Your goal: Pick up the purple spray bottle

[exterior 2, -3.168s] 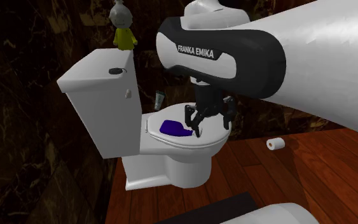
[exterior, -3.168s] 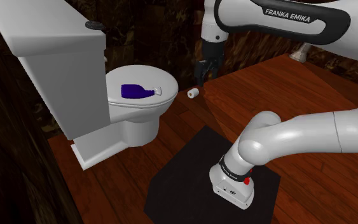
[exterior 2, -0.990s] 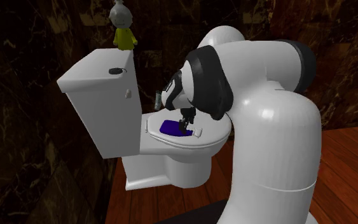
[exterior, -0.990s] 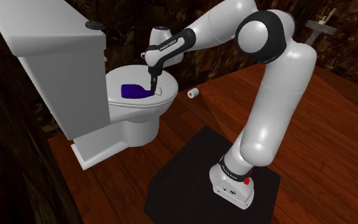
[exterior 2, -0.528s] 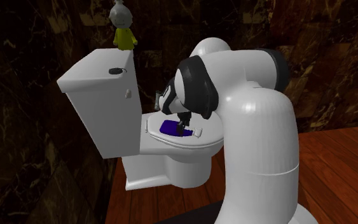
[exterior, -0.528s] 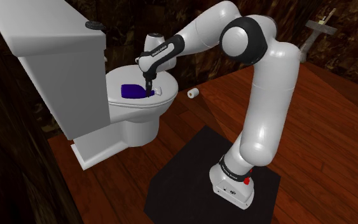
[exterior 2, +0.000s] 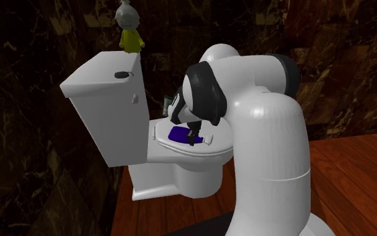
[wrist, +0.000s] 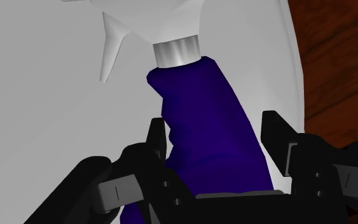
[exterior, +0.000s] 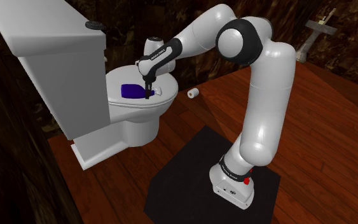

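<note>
Bathroom with dark marbled walls and a reddish wooden floor point(exterior: 311, 108). White toilet point(exterior: 136, 124) with its lid shut. The tank point(exterior: 56, 57) stands behind it, a small black button point(exterior: 95, 25) on its top.

The purple spray bottle point(exterior: 131, 91) lies on its side on the toilet lid point(exterior: 139, 107), directly under the jaws. The second exterior view shows the same: bottle point(exterior 2: 177, 134) flat on the lid with the hand above it. In the wrist view its dark purple body point(wrist: 209, 127) runs up between the two fingers point(wrist: 156, 137). The silver collar point(wrist: 177, 51) and white sprayer head point(wrist: 117, 38) lie out past the fingertips, trigger pointing off to one side.

The jaws are open and low over the lid, one finger on each side of the bottle's body. One finger sits right against the purple flank. A thin strip of white lid shows between the other finger and the bottle. They are not clamped on it.

The arm point(exterior: 269, 108) arches from its foot point(exterior: 233, 183) on a black slab point(exterior: 184, 178) across to the toilet, hand pointing down at the lid.

Well apart from the jaws, a white paper roll point(exterior: 192, 93) lies on the floor beside the bowl. In the second exterior view a small grey-green tube-like item point(exterior 2: 169, 104) stands just behind the jaws, near the tank; I cannot tell what it is. High above the tank, far from the jaws, is a yellow figure with a grey head point(exterior 2: 130, 30).
</note>
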Available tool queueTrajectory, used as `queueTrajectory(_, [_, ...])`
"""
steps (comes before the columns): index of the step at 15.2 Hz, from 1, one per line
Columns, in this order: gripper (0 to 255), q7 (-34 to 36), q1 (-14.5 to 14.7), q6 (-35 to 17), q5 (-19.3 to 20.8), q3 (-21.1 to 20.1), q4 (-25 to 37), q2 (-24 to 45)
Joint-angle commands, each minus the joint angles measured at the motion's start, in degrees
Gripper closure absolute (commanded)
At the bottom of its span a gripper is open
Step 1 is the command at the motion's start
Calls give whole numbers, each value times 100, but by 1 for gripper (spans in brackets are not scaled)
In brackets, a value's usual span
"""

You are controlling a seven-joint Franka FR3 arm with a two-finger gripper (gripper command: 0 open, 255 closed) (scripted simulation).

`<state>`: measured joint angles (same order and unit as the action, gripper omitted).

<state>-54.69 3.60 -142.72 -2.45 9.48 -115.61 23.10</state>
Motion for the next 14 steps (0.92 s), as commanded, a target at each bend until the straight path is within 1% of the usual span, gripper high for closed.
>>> queueTrajectory(1, [255, 0, 0, -7, -1, -2, 2, 7])
queueTrajectory(6, [255, 11, 9, -14, 0, -4, -7, 6])
queueTrajectory(14, [255, 57, 50, 486, 91, 47, 81, -411])
